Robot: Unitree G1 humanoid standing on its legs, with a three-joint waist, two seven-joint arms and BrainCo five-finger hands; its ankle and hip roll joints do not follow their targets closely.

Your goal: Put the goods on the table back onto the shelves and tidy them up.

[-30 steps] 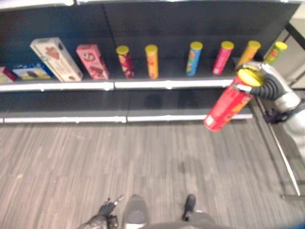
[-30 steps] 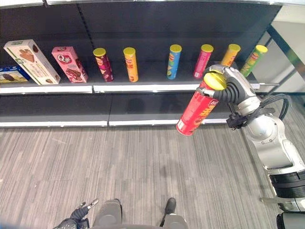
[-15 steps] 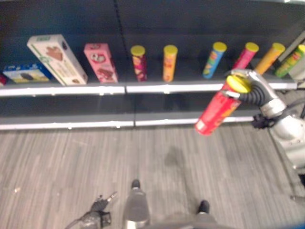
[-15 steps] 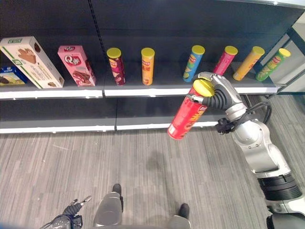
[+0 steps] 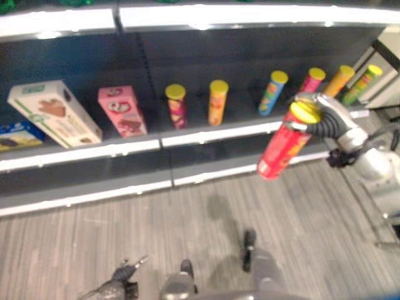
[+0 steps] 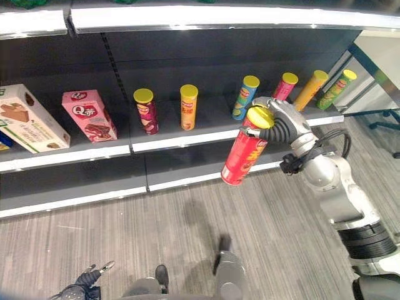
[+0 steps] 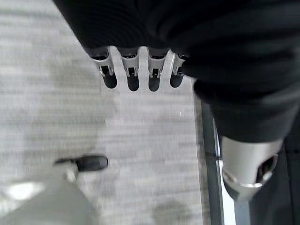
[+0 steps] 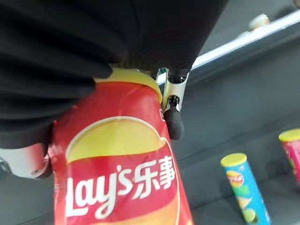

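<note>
My right hand (image 6: pixel 282 123) is shut on the top of a red crisp can (image 6: pixel 244 154) with a yellow lid. The can hangs tilted in the air, in front of the shelf's white front edge (image 6: pixel 187 137) and above the floor. From the wrist, the can (image 8: pixel 117 173) sits in the palm with one finger (image 8: pixel 173 119) curled beside its lid. On the shelf stand a maroon can (image 6: pixel 145 111), an orange can (image 6: pixel 188 107), a blue can (image 6: pixel 245 97) and a pink can (image 6: pixel 284 86). My left hand (image 6: pixel 81 290) hangs low at the lower left, its fingers (image 7: pixel 131 77) straight and holding nothing.
Further right on the shelf are an orange can (image 6: pixel 310 90) and a green can (image 6: pixel 335 89). A pink box (image 6: pixel 87 115) and a white box (image 6: pixel 28 128) lean at the left. A lower shelf (image 6: pixel 206 178) runs beneath, an upper one (image 6: pixel 206 17) above. Grey striped floor lies in front.
The whole picture has shifted, so the camera has moved; an upper shelf edge now shows. The red can stays tilted in my right hand, before the shelf.
</note>
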